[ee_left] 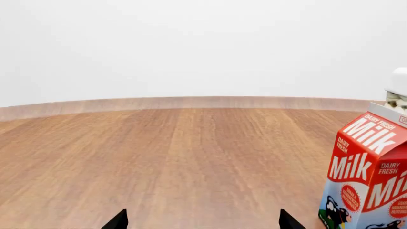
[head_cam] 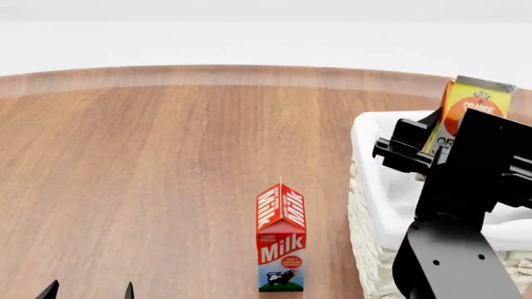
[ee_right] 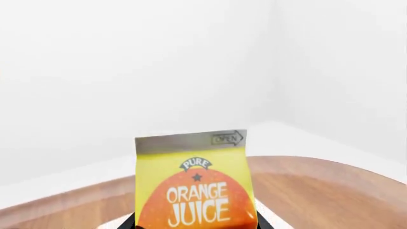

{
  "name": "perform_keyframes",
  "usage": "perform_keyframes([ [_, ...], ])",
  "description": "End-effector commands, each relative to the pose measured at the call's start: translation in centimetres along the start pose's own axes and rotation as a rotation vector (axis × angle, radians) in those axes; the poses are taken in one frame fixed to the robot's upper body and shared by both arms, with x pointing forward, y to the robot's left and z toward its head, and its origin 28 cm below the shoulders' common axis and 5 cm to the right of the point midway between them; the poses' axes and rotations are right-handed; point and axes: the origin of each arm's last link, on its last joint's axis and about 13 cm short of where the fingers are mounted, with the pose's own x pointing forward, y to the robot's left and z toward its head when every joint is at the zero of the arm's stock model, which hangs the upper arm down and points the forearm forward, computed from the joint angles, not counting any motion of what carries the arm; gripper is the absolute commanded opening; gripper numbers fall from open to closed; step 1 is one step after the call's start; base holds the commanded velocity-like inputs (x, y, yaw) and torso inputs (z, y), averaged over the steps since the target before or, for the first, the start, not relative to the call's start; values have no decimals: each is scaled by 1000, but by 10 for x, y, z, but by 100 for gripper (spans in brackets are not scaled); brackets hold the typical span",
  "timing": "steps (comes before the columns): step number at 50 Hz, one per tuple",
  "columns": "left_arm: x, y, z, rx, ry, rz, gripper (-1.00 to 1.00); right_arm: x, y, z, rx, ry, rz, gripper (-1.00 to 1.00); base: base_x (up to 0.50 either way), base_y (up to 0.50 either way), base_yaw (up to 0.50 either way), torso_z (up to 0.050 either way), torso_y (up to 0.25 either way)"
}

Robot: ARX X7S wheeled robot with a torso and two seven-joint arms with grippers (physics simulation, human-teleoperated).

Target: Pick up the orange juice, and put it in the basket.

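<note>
The orange juice (head_cam: 475, 99), an orange and yellow gable-top carton, is held up over the basket (head_cam: 362, 246), a large cream wicker basket with white cloth lining at the right. My right gripper (head_cam: 437, 142) is shut on the carton's lower part. The black arm hides the carton's base. In the right wrist view the orange juice (ee_right: 194, 191) fills the bottom centre, with my right gripper (ee_right: 194, 225) closed on its sides. My left gripper (head_cam: 89, 291) is open and empty, low over the wood at the front left; its two tips frame bare wood in the left wrist view (ee_left: 202, 222).
A red-and-white Milk carton (head_cam: 281, 240) stands upright on the wooden table (head_cam: 166, 156), just left of the basket. It also shows in the left wrist view (ee_left: 369, 176), with the basket's corner (ee_left: 397, 90) behind it. The table's curved far edge meets a white wall.
</note>
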Motion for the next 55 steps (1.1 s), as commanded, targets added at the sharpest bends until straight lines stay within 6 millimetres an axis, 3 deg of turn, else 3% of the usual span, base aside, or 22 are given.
perform_keyframes([
  [1,0,0,0,0,0,0,100,9,1,1,-8,-11,-16,-100,0,0,0,0,0],
  [33,0,0,0,0,0,0,100,16,9,-23,-50,23,-52,-100,0,0,0,0,1],
  [55,0,0,0,0,0,0,100,32,22,-25,-117,-11,-74,-100,0,0,0,0,0],
])
